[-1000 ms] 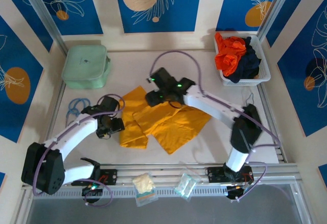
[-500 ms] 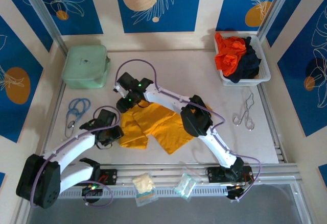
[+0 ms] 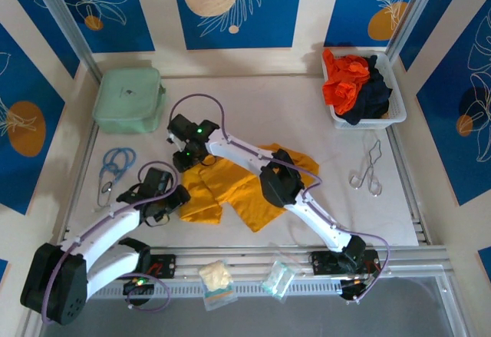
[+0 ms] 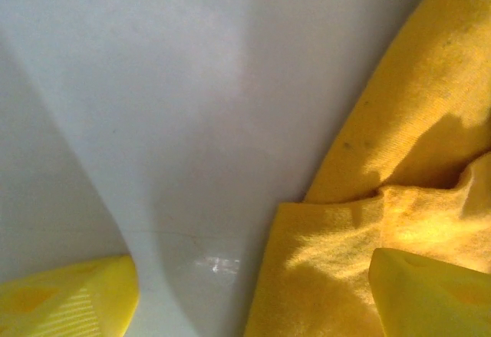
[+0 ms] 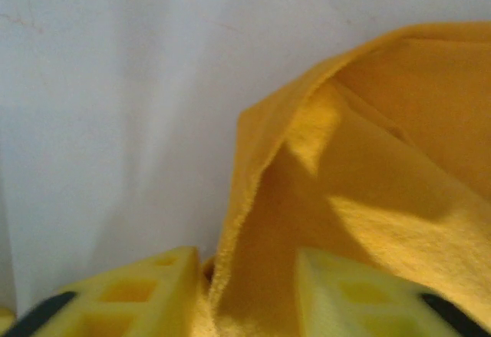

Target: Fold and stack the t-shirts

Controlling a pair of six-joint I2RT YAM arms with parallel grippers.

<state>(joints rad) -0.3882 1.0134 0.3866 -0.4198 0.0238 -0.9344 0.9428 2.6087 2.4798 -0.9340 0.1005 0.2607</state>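
The golden-yellow t-shirt [image 3: 253, 183] lies crumpled in the middle of the white table. My left gripper [image 3: 175, 199] is at the shirt's left edge and open wide. In the left wrist view that left gripper [image 4: 249, 291] has one finger on bare table and the other over the yellow cloth [image 4: 399, 160]. My right gripper [image 3: 186, 160] reaches to the shirt's far-left corner. In the right wrist view the right gripper [image 5: 245, 291] has a raised fold of yellow cloth [image 5: 383, 160] between its fingers, which still stand apart. The orange-red t-shirt [image 3: 345, 80] and navy t-shirt [image 3: 372, 99] lie bunched in a basket.
The white basket [image 3: 367, 122] stands at the back right. A mint-green zipped case [image 3: 129, 99] sits at the back left, with blue loops [image 3: 115, 164] in front of it. Metal tongs [image 3: 368, 170] lie at the right. Two clear packets [image 3: 217, 279] [image 3: 278, 278] rest on the front rail.
The right arm swung left across the shirt to its far-left corner and its jaws narrowed around a fold. The left gripper slid slightly nearer and widened.
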